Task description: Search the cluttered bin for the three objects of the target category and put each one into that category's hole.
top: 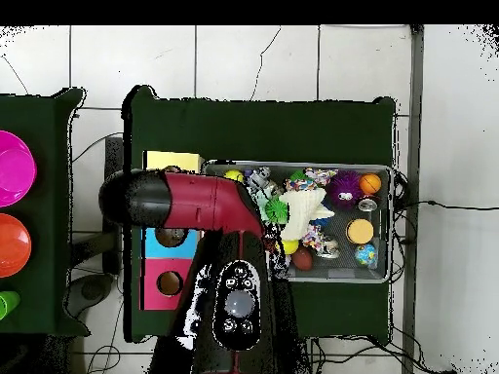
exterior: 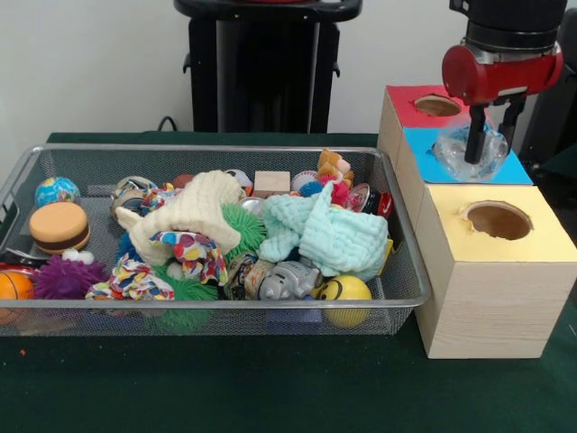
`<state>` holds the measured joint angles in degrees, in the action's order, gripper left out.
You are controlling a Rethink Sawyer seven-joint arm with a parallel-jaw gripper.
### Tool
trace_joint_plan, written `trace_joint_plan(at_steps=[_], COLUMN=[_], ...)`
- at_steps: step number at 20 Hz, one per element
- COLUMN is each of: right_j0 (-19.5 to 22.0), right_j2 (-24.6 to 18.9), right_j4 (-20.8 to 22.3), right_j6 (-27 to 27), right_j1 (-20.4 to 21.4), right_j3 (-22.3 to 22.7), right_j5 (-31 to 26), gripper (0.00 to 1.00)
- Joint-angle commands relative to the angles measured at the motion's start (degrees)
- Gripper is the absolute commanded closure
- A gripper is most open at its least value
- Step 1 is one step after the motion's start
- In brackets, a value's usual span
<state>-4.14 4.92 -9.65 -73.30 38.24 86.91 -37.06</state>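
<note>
The silver wire-mesh bin (exterior: 216,148) fills the left and middle of the front view, packed with toys; it also shows in the overhead view (top: 391,224). My gripper (exterior: 492,135) hangs over the blue-topped box (exterior: 518,169) at the right. It is shut on a transparent ball (exterior: 453,149), which sits low over the blue top and hides its hole. I see no other transparent ball in the bin's clutter. In the overhead view my arm (top: 195,200) covers the gripper and part of the blue top (top: 153,243).
A red-topped box (exterior: 406,101) stands behind the blue one and a yellow-topped box (exterior: 541,242) in front. The bin holds a mint cloth (exterior: 329,230), a silver toy animal (exterior: 287,280), a yellow ball (exterior: 345,293) and a burger toy (exterior: 59,225).
</note>
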Motion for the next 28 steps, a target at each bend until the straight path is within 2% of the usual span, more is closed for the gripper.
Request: trace_joint_plan(at_steps=[1,13,19,28], right_j0=[0.54,0.87,-0.22,-3.91], right_j2=[-0.94,-3.66,-4.08,-2.3], right_j4=[-1.73,-1.99,-2.6,-5.29], right_j6=[-15.58,-15.92,-16.67,-18.93], right_j1=[0.96,1.34,0.25,-0.09], right_j3=[10.08,19.8,21.66,22.68], right_j5=[3.56,15.95,19.75,20.96], gripper=[1.0,1.0,1.0,1.0])
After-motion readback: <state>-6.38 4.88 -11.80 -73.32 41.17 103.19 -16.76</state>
